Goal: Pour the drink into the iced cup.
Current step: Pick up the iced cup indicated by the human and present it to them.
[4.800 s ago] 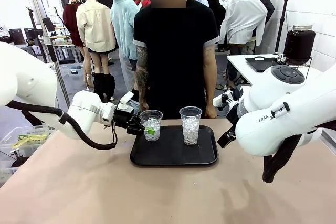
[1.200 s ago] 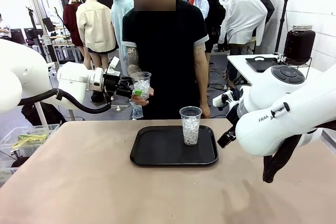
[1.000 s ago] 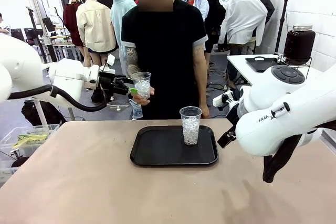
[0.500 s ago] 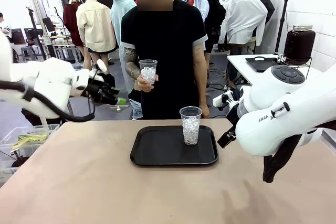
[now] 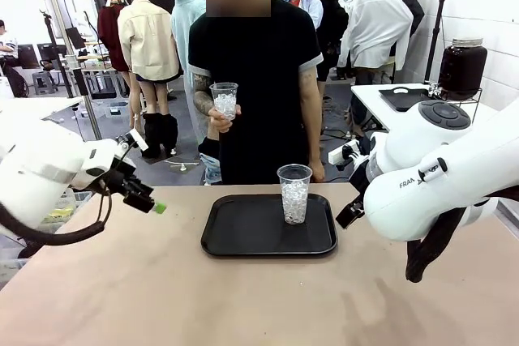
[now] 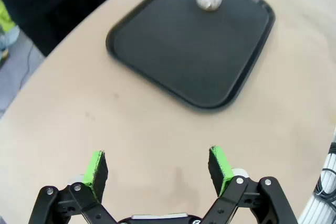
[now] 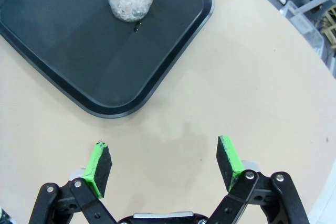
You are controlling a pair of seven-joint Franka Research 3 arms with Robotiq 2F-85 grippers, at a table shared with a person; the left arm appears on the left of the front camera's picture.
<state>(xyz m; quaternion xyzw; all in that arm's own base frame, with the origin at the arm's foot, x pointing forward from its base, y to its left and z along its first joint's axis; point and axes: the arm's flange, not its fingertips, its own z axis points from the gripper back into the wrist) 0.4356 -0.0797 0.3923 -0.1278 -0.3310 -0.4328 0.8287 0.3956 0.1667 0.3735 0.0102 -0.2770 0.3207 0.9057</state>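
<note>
Front view: the clear plastic ice-filled cup (image 5: 224,100), just released, is being held by the person's hand (image 5: 217,121); the left pincer (image 5: 154,204) is being drawn back, spread wide and empty, like the right pincer (image 7: 165,161). The dark brown drink (image 5: 462,70) is being left in its far jar (image 5: 464,42).

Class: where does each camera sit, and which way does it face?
Front: between the arms, facing the person across the table; left arm and right arm show.
Left wrist: on the left arm, looking down at the tray; open left pincer at bottom.
Right wrist: likewise on its arm; open right pincer.
All share tray and cup.
</note>
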